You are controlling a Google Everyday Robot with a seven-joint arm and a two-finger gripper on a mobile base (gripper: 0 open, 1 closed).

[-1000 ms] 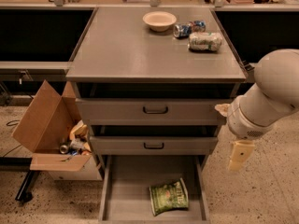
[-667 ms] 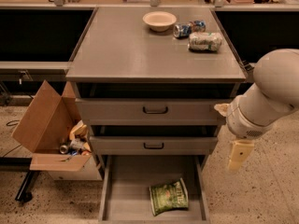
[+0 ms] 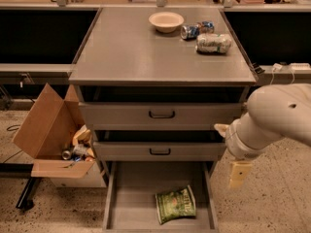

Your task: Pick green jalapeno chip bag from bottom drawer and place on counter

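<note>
The green jalapeno chip bag [image 3: 176, 204] lies flat on the floor of the open bottom drawer [image 3: 132, 198], right of its middle. My gripper [image 3: 230, 152] hangs at the right front corner of the cabinet, level with the middle drawer, above and to the right of the bag. It is open and empty, with one tan finger [image 3: 239, 174] pointing down and the other [image 3: 221, 128] near the middle drawer's edge. The grey counter [image 3: 136, 52] is the cabinet's top.
On the counter's far side stand a cream bowl [image 3: 166, 21], a blue soda can [image 3: 197, 30] and a pale whitish-green can [image 3: 213, 43]. Two grey drawers with black handles [image 3: 162, 114] stand slightly open above. An open cardboard box [image 3: 51, 135] of trash sits at the left.
My arm and gripper have moved slightly down and to the left, closer to the open bottom drawer. The bag has not moved.
</note>
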